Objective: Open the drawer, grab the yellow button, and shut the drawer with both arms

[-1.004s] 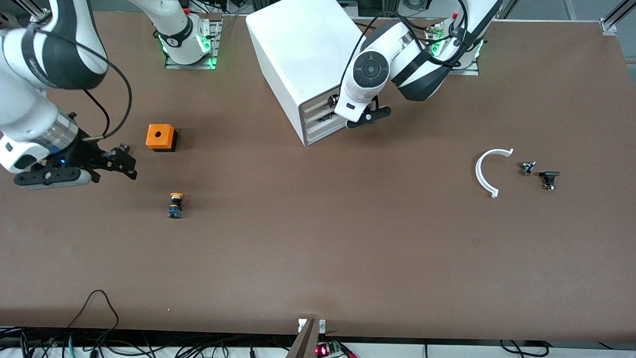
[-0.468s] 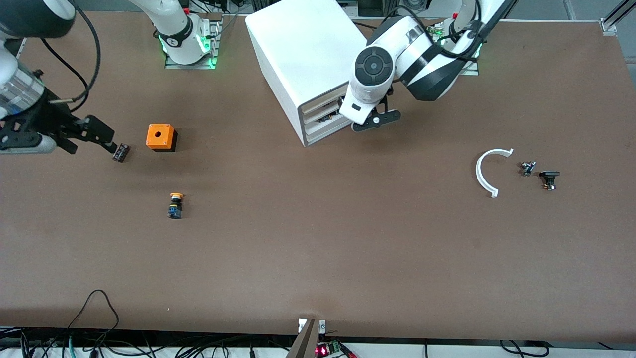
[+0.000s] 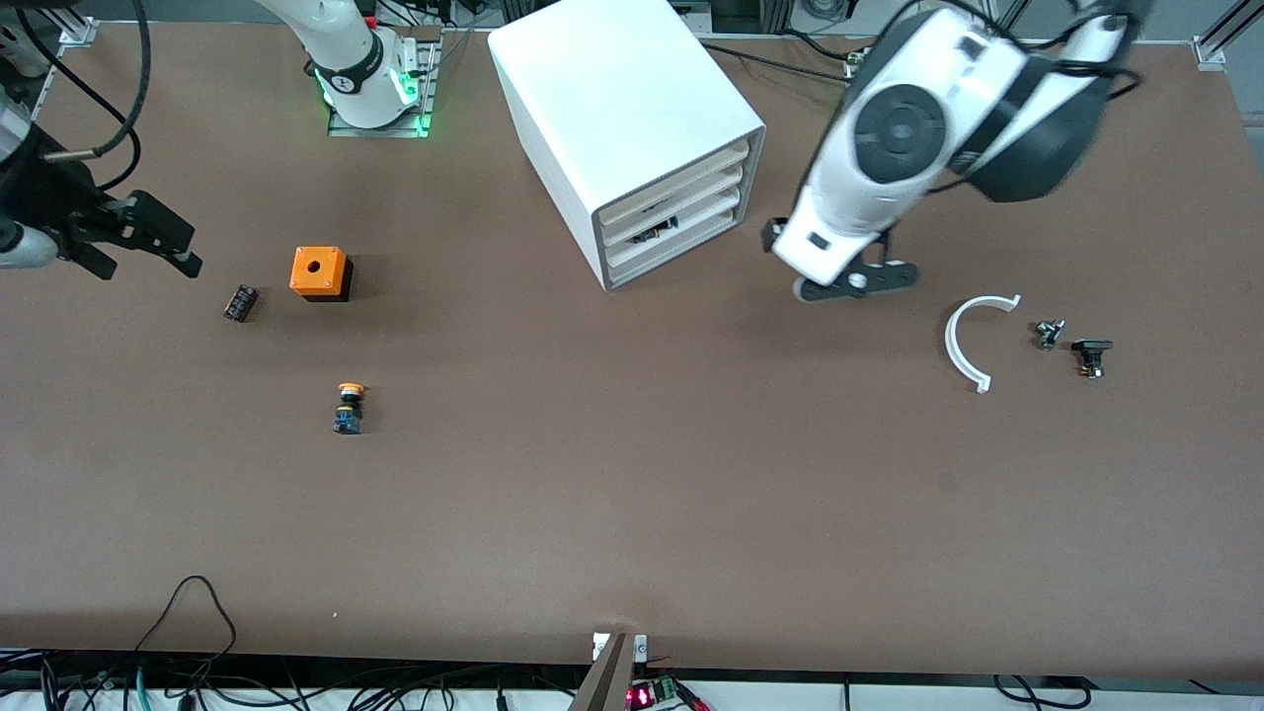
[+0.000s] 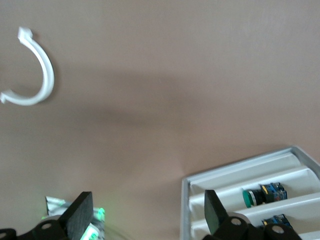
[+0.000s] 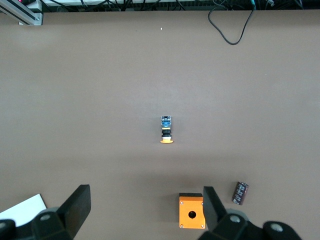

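The white cabinet (image 3: 632, 109) stands near the arms' bases. Its uppermost drawer (image 3: 681, 178) looks pushed in, level with the two below. The button (image 3: 348, 407), orange-yellow cap on a black and blue body, lies on the bare table toward the right arm's end; it also shows in the right wrist view (image 5: 166, 130). My left gripper (image 3: 849, 281) is open and empty, up in the air over the table between the cabinet and a white arc. My right gripper (image 3: 178, 242) is open and empty, over the table's edge at the right arm's end. The left wrist view shows the cabinet's drawer fronts (image 4: 240, 175).
An orange cube with a hole (image 3: 320, 273) and a small black component (image 3: 240, 302) lie beside the right gripper. A white arc (image 3: 963, 346) and two small dark parts (image 3: 1049, 333) (image 3: 1091, 355) lie toward the left arm's end. Cables hang at the front edge.
My left gripper has left the cabinet's drawer fronts and swung toward the left arm's end. My right gripper has drawn away from the black component toward the table's edge.
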{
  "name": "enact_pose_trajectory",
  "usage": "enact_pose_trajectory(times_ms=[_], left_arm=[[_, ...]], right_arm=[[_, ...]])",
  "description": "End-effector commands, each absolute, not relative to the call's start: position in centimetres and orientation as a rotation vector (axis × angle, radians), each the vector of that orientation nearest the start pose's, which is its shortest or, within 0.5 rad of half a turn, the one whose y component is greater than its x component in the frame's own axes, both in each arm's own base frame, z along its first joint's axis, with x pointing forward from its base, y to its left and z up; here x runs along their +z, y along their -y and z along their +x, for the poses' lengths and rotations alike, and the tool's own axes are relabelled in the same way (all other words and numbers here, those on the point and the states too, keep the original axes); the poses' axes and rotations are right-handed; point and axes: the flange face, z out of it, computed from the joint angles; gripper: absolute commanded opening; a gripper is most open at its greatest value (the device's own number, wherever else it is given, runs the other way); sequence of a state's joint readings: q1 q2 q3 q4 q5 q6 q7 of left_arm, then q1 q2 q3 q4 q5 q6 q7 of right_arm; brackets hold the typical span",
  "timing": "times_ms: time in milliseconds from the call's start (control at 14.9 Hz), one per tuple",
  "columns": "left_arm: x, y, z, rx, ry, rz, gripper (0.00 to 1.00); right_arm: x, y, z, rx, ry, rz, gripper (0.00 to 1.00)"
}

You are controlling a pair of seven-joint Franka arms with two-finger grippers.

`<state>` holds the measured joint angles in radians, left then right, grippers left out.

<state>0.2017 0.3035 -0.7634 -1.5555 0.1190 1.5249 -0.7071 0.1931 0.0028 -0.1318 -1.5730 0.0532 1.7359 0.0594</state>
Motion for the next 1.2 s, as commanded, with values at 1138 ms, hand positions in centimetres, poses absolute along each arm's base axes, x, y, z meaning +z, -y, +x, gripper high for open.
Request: enact_pose_trajectory(times_ms=[1138], left_arm=[[57.1, 5.4, 56.7, 0.02, -0.438, -3.078, 0.99]], right_arm=[[67.3, -5.0, 57.1, -0.265, 0.015, -3.064, 0.99]])
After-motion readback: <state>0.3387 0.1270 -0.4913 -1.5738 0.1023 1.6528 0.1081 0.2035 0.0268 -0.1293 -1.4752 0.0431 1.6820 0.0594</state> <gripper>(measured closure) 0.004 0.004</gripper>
